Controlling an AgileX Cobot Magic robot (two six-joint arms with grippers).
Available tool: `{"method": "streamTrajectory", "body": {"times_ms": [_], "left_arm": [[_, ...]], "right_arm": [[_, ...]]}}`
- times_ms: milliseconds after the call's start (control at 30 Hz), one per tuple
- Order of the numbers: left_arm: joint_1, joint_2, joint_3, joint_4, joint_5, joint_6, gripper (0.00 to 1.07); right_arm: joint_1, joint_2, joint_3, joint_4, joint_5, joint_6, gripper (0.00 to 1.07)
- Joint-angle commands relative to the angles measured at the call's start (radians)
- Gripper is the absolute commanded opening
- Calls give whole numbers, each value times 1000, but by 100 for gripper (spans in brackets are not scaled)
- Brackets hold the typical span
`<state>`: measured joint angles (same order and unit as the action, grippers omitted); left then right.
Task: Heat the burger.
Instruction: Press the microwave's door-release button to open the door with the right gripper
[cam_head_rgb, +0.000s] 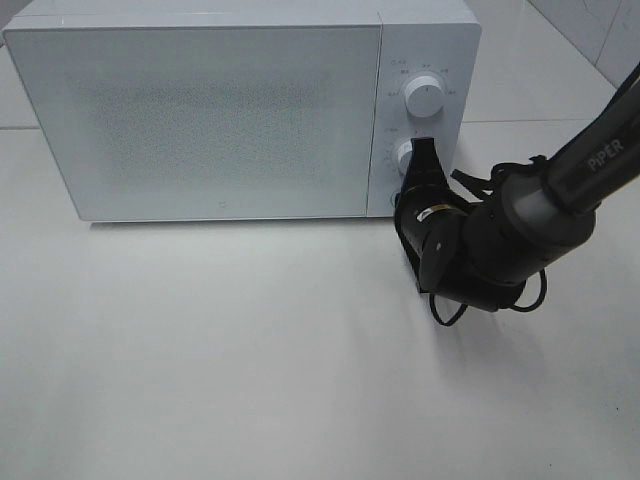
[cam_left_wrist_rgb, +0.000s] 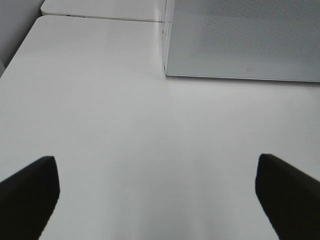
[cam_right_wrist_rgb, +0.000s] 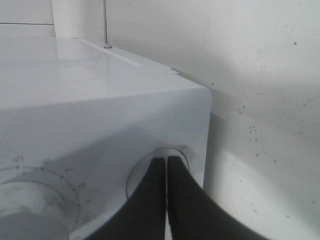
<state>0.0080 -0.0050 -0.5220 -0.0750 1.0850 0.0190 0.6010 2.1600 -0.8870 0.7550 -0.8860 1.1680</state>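
The burger is hidden; no view shows it. The white microwave (cam_head_rgb: 200, 110) stands at the back of the table with its door closed. My right gripper (cam_head_rgb: 422, 148) is shut, and its black fingertips rest against the round button (cam_head_rgb: 404, 156) on the control panel, below the knob (cam_head_rgb: 425, 98). In the right wrist view the two fingers (cam_right_wrist_rgb: 150, 200) lie pressed together with their tips (cam_right_wrist_rgb: 166, 162) on that round button (cam_right_wrist_rgb: 142, 172). My left gripper (cam_left_wrist_rgb: 157, 200) is open over bare table, nothing between its fingers (cam_left_wrist_rgb: 30, 195), with the microwave's (cam_left_wrist_rgb: 240, 40) front corner ahead of it.
The white tabletop (cam_head_rgb: 250, 350) stretches in front of the microwave. The right arm (cam_head_rgb: 520, 220) with its cables hangs over the table's right side. A tiled wall (cam_head_rgb: 590, 30) stands behind.
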Motion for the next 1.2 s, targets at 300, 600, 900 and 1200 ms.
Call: {"method": "streamTrajectory", "body": {"times_ms": [300, 600, 900, 1200], "left_arm": [[2, -7, 4, -11, -13, 2, 100], [2, -7, 4, -11, -13, 2, 100], [2, -7, 4, -11, -13, 2, 100], [2, -7, 4, -11, -13, 2, 100]], "right_arm": [[-4, -26, -13, -20, -43, 2, 0], [-5, -5, -35, -16, -52, 6, 0], [-5, 10, -72, 15, -145, 5, 0], [-17, 22, -137, 56, -236, -51, 0]]}}
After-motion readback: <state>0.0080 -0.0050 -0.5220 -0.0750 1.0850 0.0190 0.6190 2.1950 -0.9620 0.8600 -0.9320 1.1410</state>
